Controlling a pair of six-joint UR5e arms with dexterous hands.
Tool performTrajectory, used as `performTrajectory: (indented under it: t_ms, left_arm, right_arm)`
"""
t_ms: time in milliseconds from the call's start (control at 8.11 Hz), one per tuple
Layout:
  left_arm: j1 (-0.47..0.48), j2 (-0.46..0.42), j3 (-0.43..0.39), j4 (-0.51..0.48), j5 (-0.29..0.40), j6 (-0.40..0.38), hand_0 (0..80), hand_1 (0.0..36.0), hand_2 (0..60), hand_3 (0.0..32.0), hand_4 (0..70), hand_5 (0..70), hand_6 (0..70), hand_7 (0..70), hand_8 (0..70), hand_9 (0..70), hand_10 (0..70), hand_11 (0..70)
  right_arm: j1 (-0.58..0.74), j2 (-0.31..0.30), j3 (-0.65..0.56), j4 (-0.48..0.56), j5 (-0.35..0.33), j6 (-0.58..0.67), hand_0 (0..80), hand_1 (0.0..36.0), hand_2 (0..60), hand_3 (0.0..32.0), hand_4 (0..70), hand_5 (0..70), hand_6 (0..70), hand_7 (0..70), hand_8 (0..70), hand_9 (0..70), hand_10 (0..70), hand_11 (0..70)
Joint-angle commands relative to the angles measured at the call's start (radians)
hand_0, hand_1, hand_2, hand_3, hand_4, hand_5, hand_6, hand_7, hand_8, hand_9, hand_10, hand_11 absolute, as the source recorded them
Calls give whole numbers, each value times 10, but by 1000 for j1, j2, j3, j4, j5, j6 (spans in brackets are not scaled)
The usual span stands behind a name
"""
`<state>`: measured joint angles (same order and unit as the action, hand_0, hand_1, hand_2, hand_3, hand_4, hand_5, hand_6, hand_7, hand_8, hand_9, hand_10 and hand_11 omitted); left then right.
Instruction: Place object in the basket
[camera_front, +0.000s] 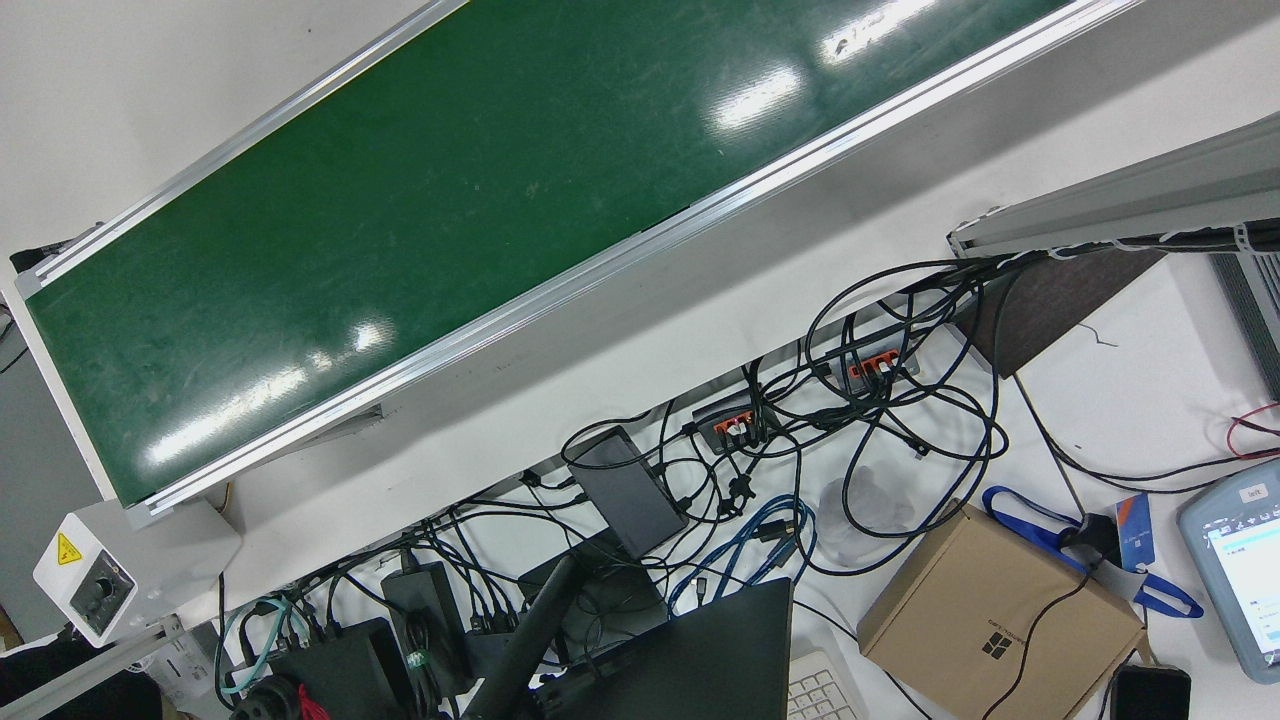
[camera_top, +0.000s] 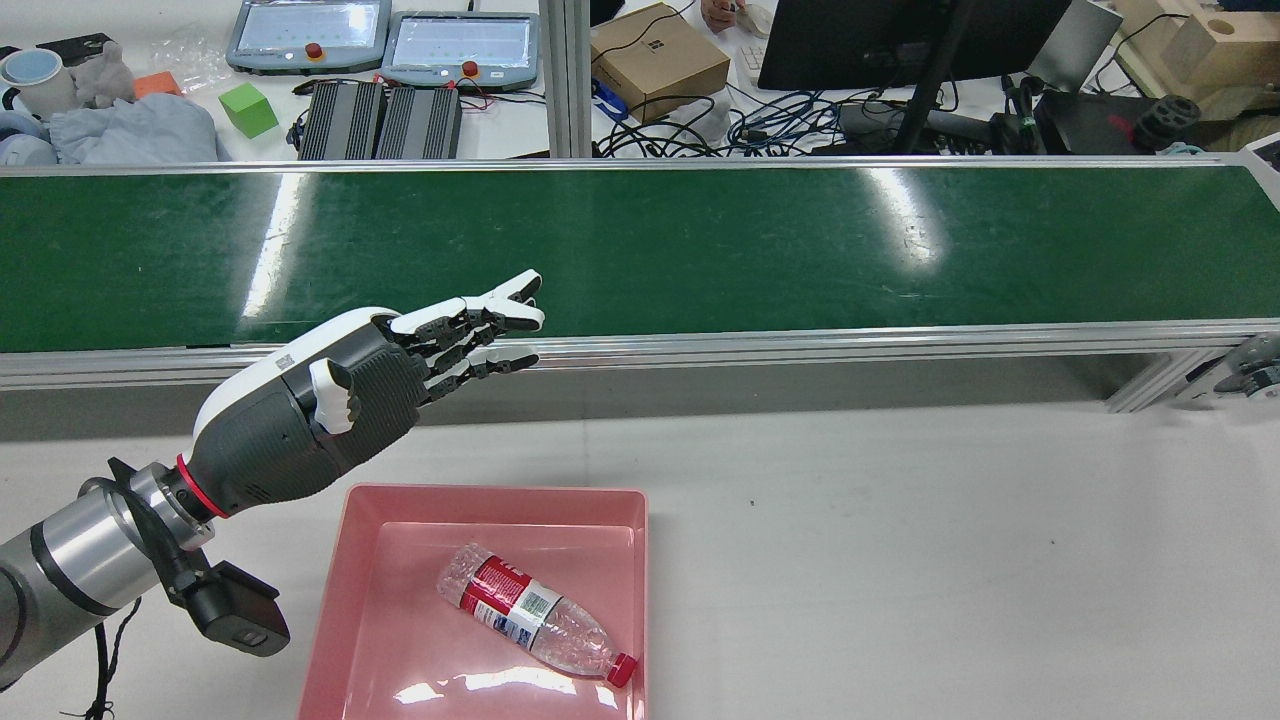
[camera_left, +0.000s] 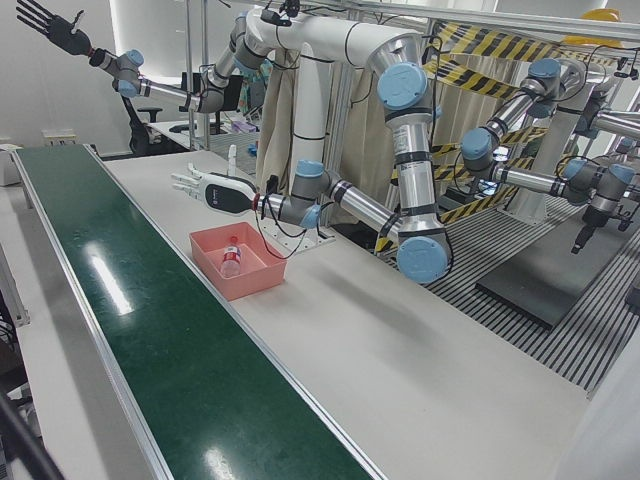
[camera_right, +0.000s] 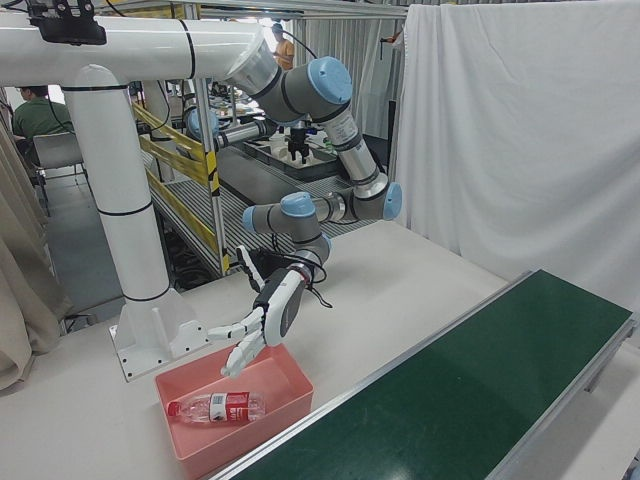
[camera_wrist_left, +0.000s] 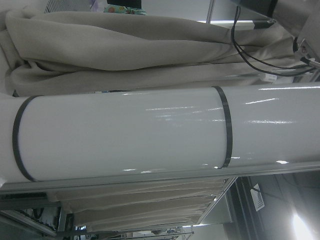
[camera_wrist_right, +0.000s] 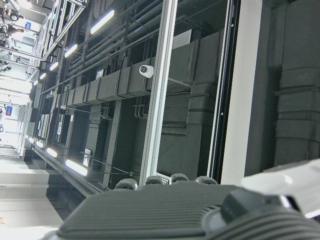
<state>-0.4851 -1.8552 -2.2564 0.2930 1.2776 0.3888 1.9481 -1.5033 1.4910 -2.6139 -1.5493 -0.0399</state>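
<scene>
The bottle (camera_top: 533, 614) lies on its side inside the pink basket (camera_top: 345, 560). The left hand (camera_top: 360, 385) hovers above the basket's far corner, fingers spread, holding nothing (right hand is raised high, open and empty). Risk: a low sweep could clip the rim and shift the basket.

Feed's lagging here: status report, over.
Left hand open, empty, by basket. Right hand open, raised high. Bottle lying in basket. Nothing in the way.
</scene>
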Motion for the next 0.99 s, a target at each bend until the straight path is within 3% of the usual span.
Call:
performTrajectory:
  t_ms: [0, 247, 493, 863]
  left_arm:
    - [3, -5, 0, 0, 0, 5, 121, 0, 0, 0, 184, 124, 54, 28, 34, 29, 106, 146]
    - [43, -10, 1, 3, 0, 7, 150, 0, 0, 0, 182, 26, 50, 16, 18, 12, 83, 114]
    - [43, -12, 1, 2, 2, 7, 221, 0, 0, 0, 167, 24, 40, 0, 3, 0, 54, 71]
    - [43, -10, 1, 3, 9, 2, 186, 0, 0, 0, 139, 31, 28, 0, 0, 0, 44, 58]
  right_arm:
    - [0, 0, 0, 0, 0, 0, 0, 0, 0, 0, 0, 0, 0, 0, 0, 0, 0, 0]
    - [2, 0, 0, 0, 0, 0, 0, 0, 0, 0, 0, 0, 0, 0, 0, 0, 0, 0]
    - [0, 0, 0, 0, 0, 0, 0, 0, 0, 0, 0, 0, 0, 0, 0, 0, 0, 0]
    - [0, 0, 0, 0, 0, 0, 0, 0, 0, 0, 0, 0, 0, 0, 0, 0, 0, 0]
